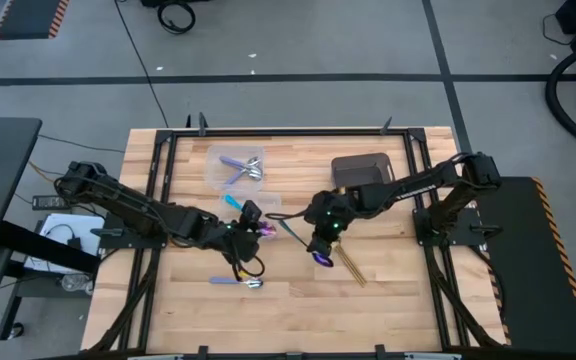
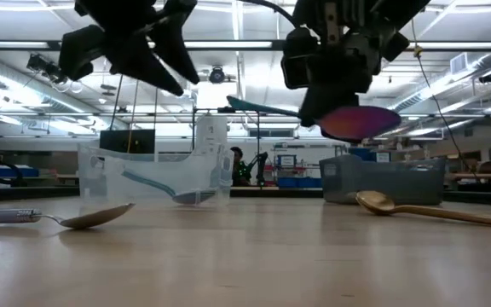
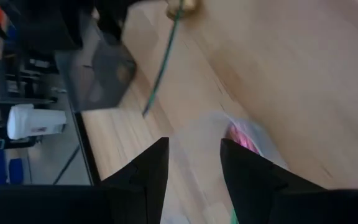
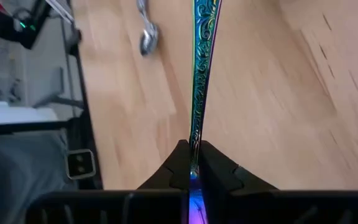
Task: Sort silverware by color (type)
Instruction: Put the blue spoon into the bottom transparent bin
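My right gripper [image 1: 320,240] is shut on a teal-handled utensil with an iridescent purple head [image 2: 361,122] and holds it above the table's middle. Left of it, my left gripper [image 1: 253,224] hovers open over a clear tub [image 3: 229,134] that holds teal-handled pieces [image 1: 231,201]. Nothing is between the left gripper's fingers [image 3: 148,168]. A lavender-handled spoon [image 1: 236,282] lies flat on the wood nearer the front edge. Gold utensils [image 1: 350,266] lie flat just right of my right gripper. A second clear tub [image 1: 236,165] at the back holds lavender-handled pieces. My right gripper pinches the teal handle [image 4: 196,140] between its two fingers, close to the head end. The fingers slant down from the table's right side. The utensil is lifted clear and lies about level, with the purple head toward the near edge and the handle [image 2: 258,107] reaching toward my left gripper.
A dark grey bin [image 1: 360,168] stands at the back right, behind my right arm. A black frame [image 1: 268,131] borders the wooden table top. Bare wood lies along the front edge below the lavender spoon.
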Robot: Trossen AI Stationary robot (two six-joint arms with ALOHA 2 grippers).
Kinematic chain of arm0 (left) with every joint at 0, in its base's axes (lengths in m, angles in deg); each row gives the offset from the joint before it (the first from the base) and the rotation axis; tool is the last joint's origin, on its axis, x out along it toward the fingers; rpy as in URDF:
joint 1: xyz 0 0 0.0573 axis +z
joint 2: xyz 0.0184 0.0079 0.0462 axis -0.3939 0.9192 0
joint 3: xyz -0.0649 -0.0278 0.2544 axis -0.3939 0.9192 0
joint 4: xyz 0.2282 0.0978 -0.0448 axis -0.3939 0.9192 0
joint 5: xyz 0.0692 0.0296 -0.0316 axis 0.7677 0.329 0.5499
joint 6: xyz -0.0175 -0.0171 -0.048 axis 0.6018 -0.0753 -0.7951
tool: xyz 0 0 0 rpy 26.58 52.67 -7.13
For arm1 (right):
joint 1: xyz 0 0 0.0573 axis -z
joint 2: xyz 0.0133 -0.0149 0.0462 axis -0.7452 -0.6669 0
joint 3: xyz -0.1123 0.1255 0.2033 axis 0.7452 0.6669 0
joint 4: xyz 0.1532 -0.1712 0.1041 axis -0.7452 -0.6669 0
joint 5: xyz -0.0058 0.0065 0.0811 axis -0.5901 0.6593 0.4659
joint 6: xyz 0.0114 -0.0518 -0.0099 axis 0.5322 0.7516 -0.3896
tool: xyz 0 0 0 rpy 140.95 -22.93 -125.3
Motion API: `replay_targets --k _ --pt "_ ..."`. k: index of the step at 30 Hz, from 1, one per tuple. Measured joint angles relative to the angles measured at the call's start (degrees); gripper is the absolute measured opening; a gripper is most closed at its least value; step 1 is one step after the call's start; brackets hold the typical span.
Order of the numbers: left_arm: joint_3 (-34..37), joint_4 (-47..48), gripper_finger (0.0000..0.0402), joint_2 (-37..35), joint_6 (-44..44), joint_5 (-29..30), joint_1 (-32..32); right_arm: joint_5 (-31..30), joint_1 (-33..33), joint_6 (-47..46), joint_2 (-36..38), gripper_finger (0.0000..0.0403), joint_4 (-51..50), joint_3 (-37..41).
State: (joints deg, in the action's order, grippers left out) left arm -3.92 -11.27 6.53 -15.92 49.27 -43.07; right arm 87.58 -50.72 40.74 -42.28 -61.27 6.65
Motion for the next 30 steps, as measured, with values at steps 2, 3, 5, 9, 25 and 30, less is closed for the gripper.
replay_targets --k 2,3,5,9,25,30 --pt "0.0 -2.0 0.0153 0.0 0.2 0.1 0.1 -0.1 0.3 -0.5 0.0 0.0024 1.3 0.0" --pt "0.0 -3.1 0.0153 0.0 0.4 0.3 0.2 -0.5 0.5 -1.1 0.0 0.0024 1.9 0.0" --pt "0.0 -5.0 0.0153 0.0 2.6 0.4 0.6 -1.3 0.9 -2.3 0.0 0.0024 2.6 0.0" --pt "0.0 -9.6 0.0153 0.8 8.5 0.5 0.6 -2.1 1.7 -4.5 0.0 0.0025 4.2 0.0" --pt "0.0 -27.2 0.0153 13.2 32.9 3.0 4.3 -3.1 2.0 -4.3 0.1 0.0025 11.1 -0.1" --pt "0.0 -27.9 0.0143 13.5 34.5 3.2 5.0 -3.2 1.9 -3.4 0.1 0.0025 11.1 -0.1"
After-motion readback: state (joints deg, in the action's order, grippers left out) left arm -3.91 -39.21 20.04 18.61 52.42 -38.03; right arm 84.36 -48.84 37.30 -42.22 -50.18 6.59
